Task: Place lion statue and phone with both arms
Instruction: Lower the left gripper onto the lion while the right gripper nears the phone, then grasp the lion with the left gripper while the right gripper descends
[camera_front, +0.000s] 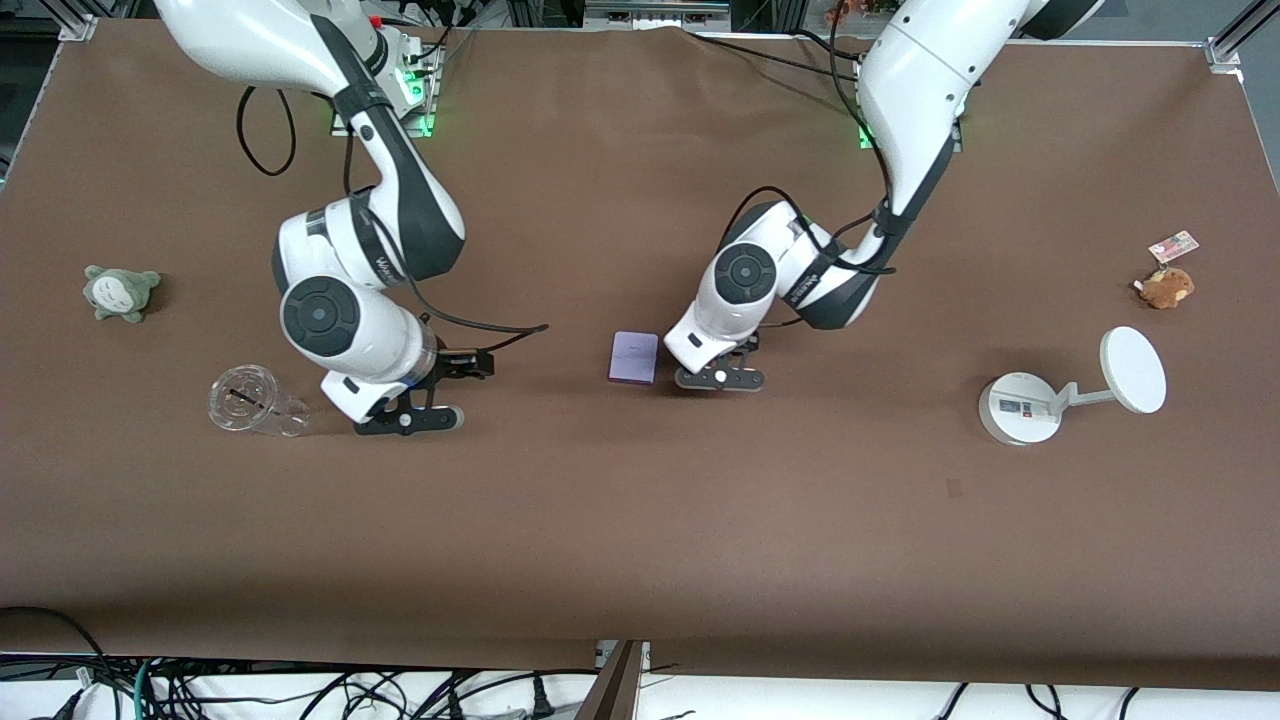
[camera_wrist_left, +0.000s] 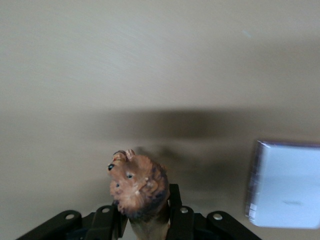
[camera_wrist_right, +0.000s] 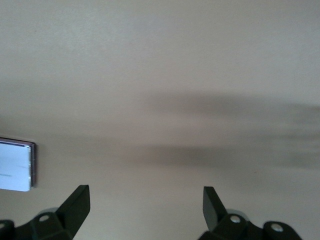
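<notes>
1. The left gripper (camera_front: 719, 378) hangs low over the middle of the counter (camera_front: 640, 520), its jaws clamped on the lion statue (camera_wrist_left: 139, 187).
2. The phone (camera_front: 634, 357) lies flat on the counter just beside that gripper, toward the right arm's end, with its long axis running roughly near to far.
3. The right gripper (camera_front: 408, 420) is raised over the counter beside a clear cup (camera_front: 248, 401) lying on its side; its jaws stand wide apart and hold nothing.
4. Judging by this, the lion has yet to be carried away from the phone and set down, and the left arm is the one placed to do it.
5. The front view hides the lion under the left wrist; only the left wrist view shows it, head toward the counter.
</notes>
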